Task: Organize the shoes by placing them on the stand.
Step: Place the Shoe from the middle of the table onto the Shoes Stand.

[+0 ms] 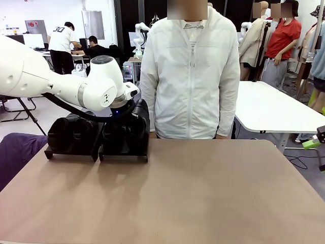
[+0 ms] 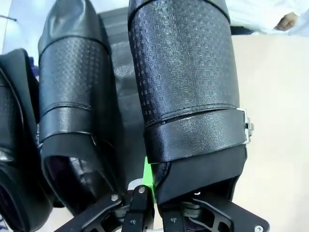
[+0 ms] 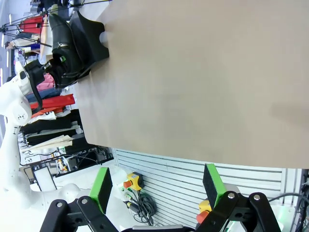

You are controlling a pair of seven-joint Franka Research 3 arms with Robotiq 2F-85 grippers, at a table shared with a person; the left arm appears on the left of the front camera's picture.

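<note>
Right now my left tool [image 2: 145,203] is pinched tight on the heel rim of a shoe [image 2: 188,96], green pad [image 2: 148,176] against its inner edge. That shoe is held toe-away just over the stand [image 1: 96,152], at the desk's [image 1: 203,193] far left edge; a 2nd shoe [image 2: 72,106] sits just beside it, w/ a 3rd [image 2: 14,145] at the frame's edge. My left arm [image 1: 61,81] hangs over the stand and covers the shoe tops in front view. A person [image 1: 190,76] stands right behind the desk, near the stand. My right tool [image 3: 159,188] is wide, holding nothing, off the desk's side, well apart from the shoes.
</note>
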